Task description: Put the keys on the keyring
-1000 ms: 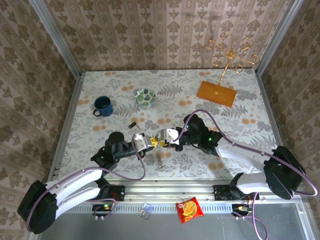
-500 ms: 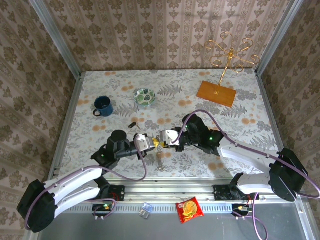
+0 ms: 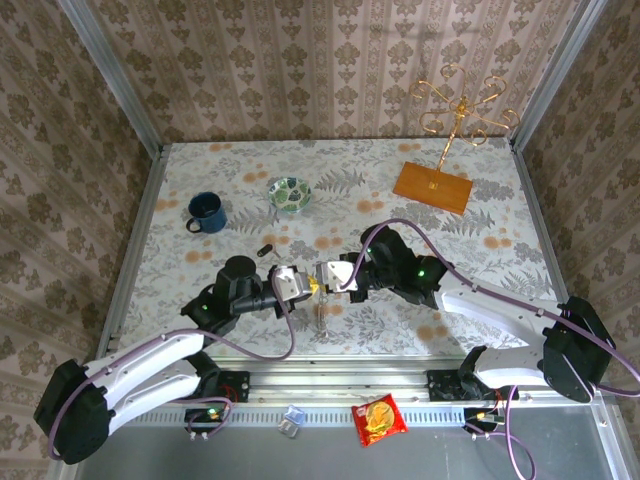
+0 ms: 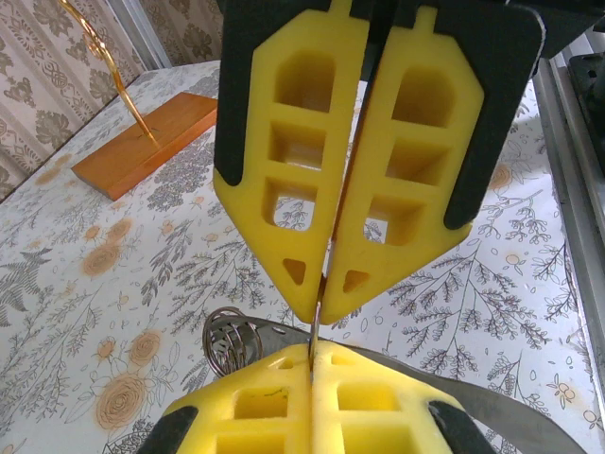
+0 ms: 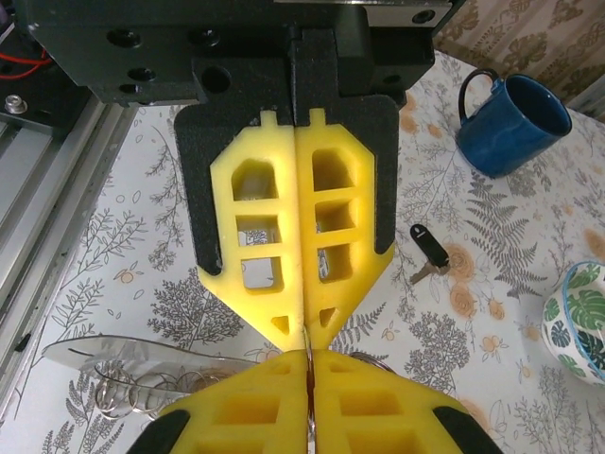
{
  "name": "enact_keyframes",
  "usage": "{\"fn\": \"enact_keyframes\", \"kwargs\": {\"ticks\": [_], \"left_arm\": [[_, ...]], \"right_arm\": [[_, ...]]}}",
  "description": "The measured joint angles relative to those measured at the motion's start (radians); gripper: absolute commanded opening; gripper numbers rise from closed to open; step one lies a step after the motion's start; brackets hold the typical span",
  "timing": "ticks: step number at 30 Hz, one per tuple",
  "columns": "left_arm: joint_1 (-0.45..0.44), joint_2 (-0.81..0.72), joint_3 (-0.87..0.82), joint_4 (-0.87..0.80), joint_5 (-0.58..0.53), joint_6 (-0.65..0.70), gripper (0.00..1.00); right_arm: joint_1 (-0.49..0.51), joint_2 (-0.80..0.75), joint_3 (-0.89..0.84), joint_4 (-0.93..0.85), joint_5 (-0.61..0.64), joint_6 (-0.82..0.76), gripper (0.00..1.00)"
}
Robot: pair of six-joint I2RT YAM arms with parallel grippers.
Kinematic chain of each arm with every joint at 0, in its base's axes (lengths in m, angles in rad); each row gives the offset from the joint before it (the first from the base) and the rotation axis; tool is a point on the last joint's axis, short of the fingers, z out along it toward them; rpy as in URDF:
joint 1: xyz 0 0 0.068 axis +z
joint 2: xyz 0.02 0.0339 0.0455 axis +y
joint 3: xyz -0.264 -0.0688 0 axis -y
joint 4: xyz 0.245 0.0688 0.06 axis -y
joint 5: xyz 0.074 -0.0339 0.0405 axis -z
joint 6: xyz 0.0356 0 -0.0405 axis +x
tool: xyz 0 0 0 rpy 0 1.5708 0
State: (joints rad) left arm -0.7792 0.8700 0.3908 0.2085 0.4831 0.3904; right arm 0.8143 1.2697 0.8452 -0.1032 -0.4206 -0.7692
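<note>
Left jaws are pressed tight together, the left pads (image 4: 288, 371) flush, with a thin edge of the keyring (image 4: 492, 405) nipped in the seam. Right jaws, almost the same story: the right pads (image 5: 336, 378) are still slightly apart, closing on that same thin metal. The two pairs meet tip to tip, nose against nose.

From my left wrist I'm staring straight into the right jaws, and just under the meeting point I get the keyring's flat grey band running off to the right, with a little coil of wire rings (image 4: 232, 340) beside it. Beyond that, far across the table, sits the gold wire stand (image 4: 99, 61) on its orange base (image 4: 142, 142).

My right wrist gives me the other half of the room. The band (image 5: 132, 352) stretches left here, and past the left jaws I pick up the dark key (image 5: 430, 248) lying flat on the table, well apart from the ring. The blue mug (image 5: 515, 123) stands farther back and the green-patterned bowl (image 5: 581, 322) sits at the edge.

From above, the keyring (image 3: 320, 318) shows as a faint grey streak just below the joined tips, at the front middle of the table (image 3: 480, 240). My left arm runs low from the near-left corner, forearm angled up and right. My right arm sweeps in from the near-right, forearm stretched left, and both wrists are level and facing each other.
</note>
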Motion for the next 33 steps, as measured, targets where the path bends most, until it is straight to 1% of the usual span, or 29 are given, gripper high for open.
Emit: {"fn": "enact_keyframes", "kwargs": {"ticks": [2,4,8,9,11,14,20,28,30,33], "left_arm": [[0.0,0.002,0.006,-0.005,0.0,0.0,0.0],[0.0,0.002,0.009,-0.011,0.0,0.0,0.0],[0.0,0.001,0.011,-0.024,0.003,0.005,0.0],[0.0,0.0,0.011,-0.024,0.003,0.006,0.03],[0.0,0.0,0.011,-0.024,0.003,0.007,0.13],[0.0,-0.005,0.01,-0.011,-0.001,0.003,0.18],[0.002,-0.013,-0.015,0.055,0.0,-0.015,0.2],[0.008,-0.012,-0.021,0.077,0.018,-0.032,0.24],[0.008,-0.01,-0.023,0.077,0.019,-0.032,0.23],[0.008,-0.003,-0.023,0.077,0.02,-0.035,0.18]], "right_arm": [[0.0,0.002,0.009,-0.014,0.005,-0.013,0.03],[0.002,0.002,0.013,-0.023,0.011,-0.019,0.0],[0.005,0.002,0.016,-0.037,0.022,-0.025,0.0],[0.005,0.002,0.016,-0.037,0.021,-0.024,0.0],[0.003,0.002,0.015,-0.035,0.019,-0.019,0.0],[-0.01,0.0,0.001,-0.01,-0.006,0.003,0.0],[-0.048,-0.005,-0.048,0.058,-0.066,0.06,0.0],[-0.053,-0.007,-0.057,0.115,-0.118,0.101,0.0],[-0.053,-0.007,-0.057,0.122,-0.129,0.11,0.0],[-0.053,-0.007,-0.057,0.128,-0.143,0.119,0.0]]}}
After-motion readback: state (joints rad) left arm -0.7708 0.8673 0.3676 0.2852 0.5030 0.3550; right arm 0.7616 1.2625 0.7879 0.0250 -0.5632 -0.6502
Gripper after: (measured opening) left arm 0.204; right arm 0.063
